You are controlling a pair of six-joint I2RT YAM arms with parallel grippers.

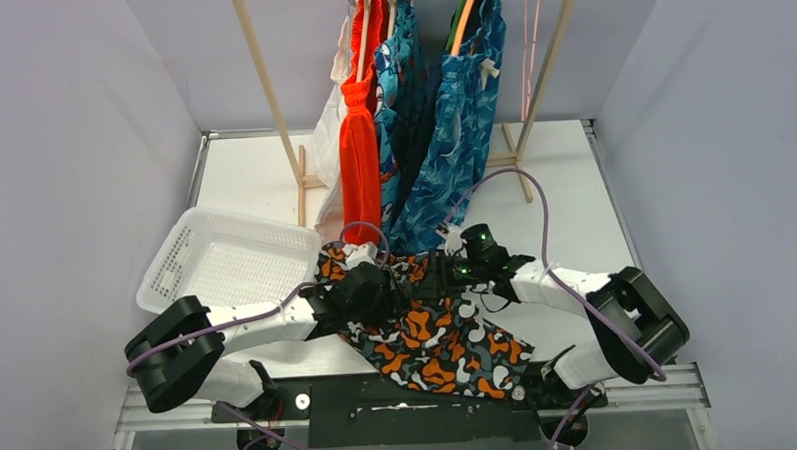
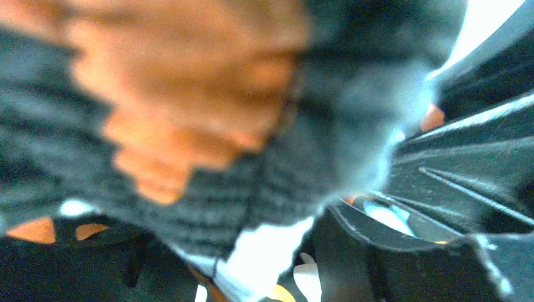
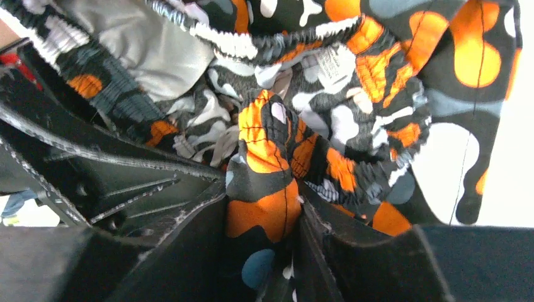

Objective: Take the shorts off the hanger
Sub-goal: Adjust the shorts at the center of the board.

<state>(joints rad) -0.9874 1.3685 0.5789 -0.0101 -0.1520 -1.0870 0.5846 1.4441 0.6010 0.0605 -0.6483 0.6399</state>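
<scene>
The orange-black-white camouflage shorts (image 1: pixel 441 342) lie crumpled on the table between my two arms. My right gripper (image 1: pixel 446 273) is shut on a fold of them; in the right wrist view the fabric (image 3: pixel 352 94) is pinched between both fingers (image 3: pixel 264 214). My left gripper (image 1: pixel 362 286) sits on the left part of the same shorts. Its wrist view is filled by blurred fabric (image 2: pixel 189 126), with both fingers showing apart at the bottom edge, so it is partly open. More shorts hang on the rack: bright orange (image 1: pixel 359 156), teal print (image 1: pixel 395 95), navy (image 1: pixel 418 124), blue patterned (image 1: pixel 461 123).
A white plastic basket (image 1: pixel 176 263) stands at the left of the table. The wooden rack's posts (image 1: pixel 269 79) and feet (image 1: pixel 518 171) stand at the back. A white garment (image 1: pixel 328 137) hangs left of the orange shorts. Grey walls close in both sides.
</scene>
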